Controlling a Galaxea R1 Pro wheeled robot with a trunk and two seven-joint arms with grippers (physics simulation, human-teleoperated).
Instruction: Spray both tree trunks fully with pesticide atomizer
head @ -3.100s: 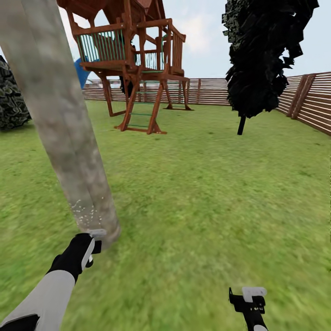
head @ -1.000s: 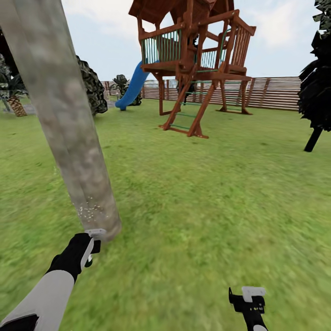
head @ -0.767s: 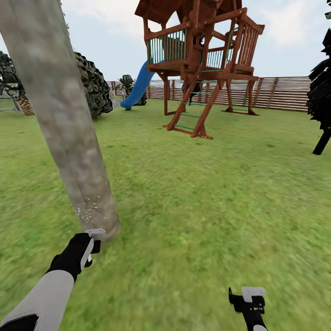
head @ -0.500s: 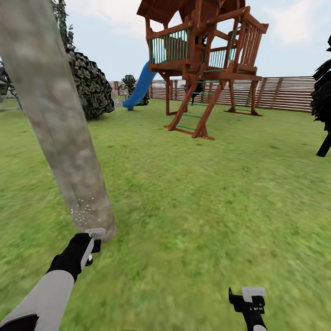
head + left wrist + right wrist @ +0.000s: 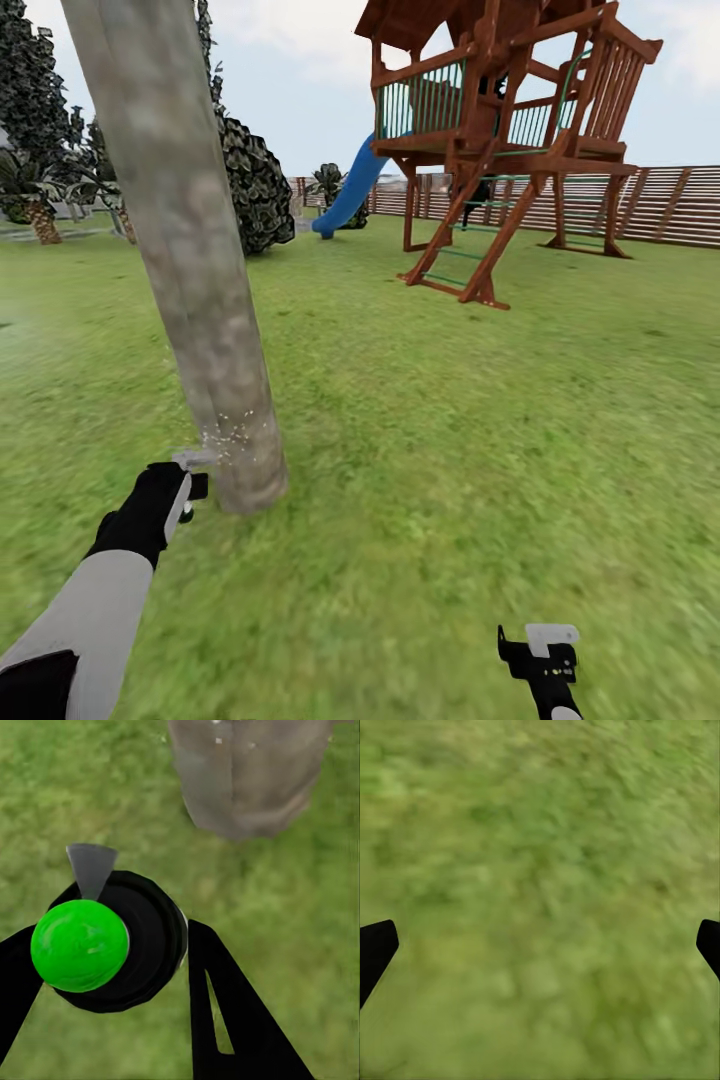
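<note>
1. Between the dark fingers of the left end effector [image 5: 112, 967]: clamped around the pesticide atomizer [image 5: 112, 945], a round black body with a glossy green cap and a grey wedge nozzle aimed at the tree trunk [image 5: 190, 260].
2. Just beyond the nozzle: pale specks on mottled grey-tan bark, low down only.
3. Risked leaving the tall, thick column unsprayed higher up and round its far side.
4. Low at the right: right end effector [image 5: 540, 655] spread wide, empty, over blurry grass [image 5: 480, 440].
</note>
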